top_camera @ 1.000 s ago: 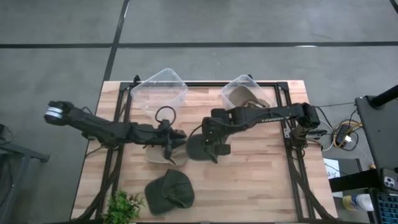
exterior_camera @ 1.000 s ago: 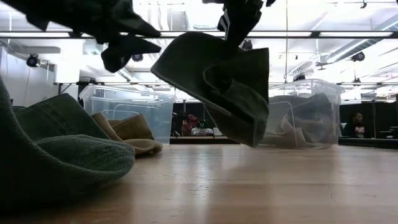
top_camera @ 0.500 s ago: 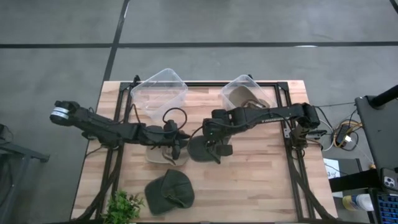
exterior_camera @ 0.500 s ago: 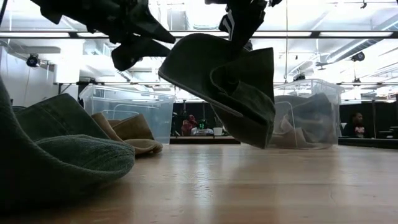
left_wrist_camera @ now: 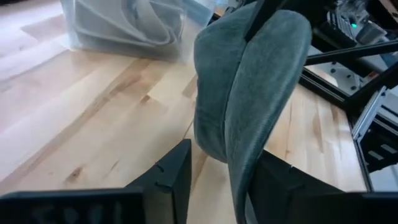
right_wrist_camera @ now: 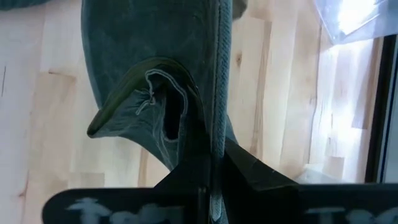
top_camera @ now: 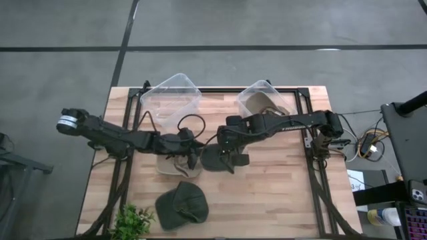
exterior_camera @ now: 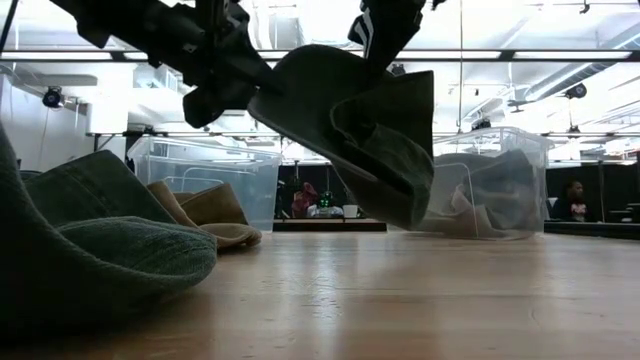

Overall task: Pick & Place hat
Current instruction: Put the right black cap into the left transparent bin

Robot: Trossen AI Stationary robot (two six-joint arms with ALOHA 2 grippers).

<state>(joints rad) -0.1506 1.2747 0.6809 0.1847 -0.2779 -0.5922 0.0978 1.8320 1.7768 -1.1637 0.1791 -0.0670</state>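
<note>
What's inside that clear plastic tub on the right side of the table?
The right tub holds at least one tan hat, crumpled against its wall in the low view. Anything beneath it is hidden, and the lifted green hat covers part of the tub.

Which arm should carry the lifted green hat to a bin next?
Left: the right gripper is shut on the green hat, which hangs above the table; the left gripper is open around its edge, taking it over.

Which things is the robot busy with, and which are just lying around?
Busy with:
- green hat, held in the air by the right gripper
- left gripper, fingers either side of the hat's edge
- bins

Lying around:
- second green hat
- tan hat
- little plant
</note>
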